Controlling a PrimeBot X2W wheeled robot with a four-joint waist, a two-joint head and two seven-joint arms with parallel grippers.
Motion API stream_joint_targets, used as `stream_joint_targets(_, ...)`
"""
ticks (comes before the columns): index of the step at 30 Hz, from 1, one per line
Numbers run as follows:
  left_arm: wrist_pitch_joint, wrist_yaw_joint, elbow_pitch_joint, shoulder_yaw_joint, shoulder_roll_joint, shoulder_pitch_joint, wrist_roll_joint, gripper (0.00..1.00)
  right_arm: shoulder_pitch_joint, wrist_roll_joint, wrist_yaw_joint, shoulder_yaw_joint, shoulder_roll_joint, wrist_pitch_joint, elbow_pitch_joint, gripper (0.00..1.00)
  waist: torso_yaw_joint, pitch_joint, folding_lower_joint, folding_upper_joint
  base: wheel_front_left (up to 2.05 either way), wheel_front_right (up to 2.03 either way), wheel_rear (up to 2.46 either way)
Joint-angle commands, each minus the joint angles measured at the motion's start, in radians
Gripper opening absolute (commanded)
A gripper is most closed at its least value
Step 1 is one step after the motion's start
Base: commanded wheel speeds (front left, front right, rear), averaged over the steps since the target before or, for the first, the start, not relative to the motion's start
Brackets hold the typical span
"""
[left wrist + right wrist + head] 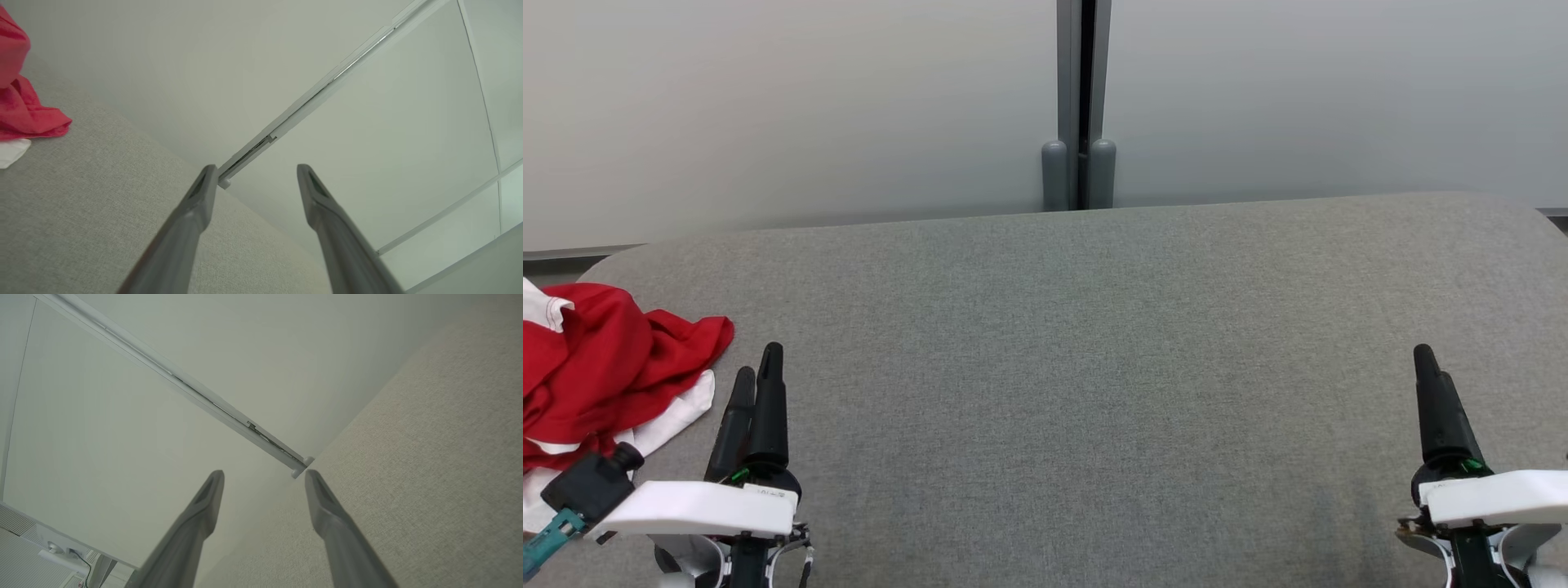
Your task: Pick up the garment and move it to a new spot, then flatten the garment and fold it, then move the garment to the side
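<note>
A: Left jaws?
B: Released, spread wide, nothing between the fingers (196, 212). They sit over the grey tabletop (1078, 343), front-left.
A: Right jaws?
B: Likewise released and empty. They sit over the tabletop at front-right, tips aimed toward the pale wall panels (768, 106).
A: Garment (605, 359)?
B: Red with white parts, crumpled in a heap at the tabletop's left edge, just left of the left jaws and apart from the fingers

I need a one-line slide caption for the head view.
Left pincer and right pincer open over grey table; red-and-white garment crumpled at left edge.
</note>
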Motion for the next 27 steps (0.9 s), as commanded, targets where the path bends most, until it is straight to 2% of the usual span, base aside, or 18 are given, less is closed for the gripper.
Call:
stream_joint_targets(1, -0.009, 0.004, -0.02, -0.007, 0.013, -0.004, 0.048, 1.0, -0.007, -0.045, 0.0, 0.006, -0.012, -0.003, -0.023, 1.0, 0.0, -0.001, 0.0, 0.0, 0.0, 0.0, 0.0)
stream_joint_targets(14, -0.053, 0.021, -0.008, -0.033, 0.028, 0.03, 0.256, 1.0, 0.024, -0.277, 0.0, 0.048, -0.028, -0.008, -0.04, 1.0, 0.001, -0.015, 0.0, 0.0, 0.0, 0.0, 0.0)
stream_joint_targets(27, -0.087, 0.036, 0.021, -0.044, 0.04, 0.054, 0.406, 1.0, 0.044, -0.455, 0.0, 0.062, -0.025, -0.022, -0.04, 1.0, 0.004, -0.026, 0.0, 0.0, 0.0, 0.0, 0.0)
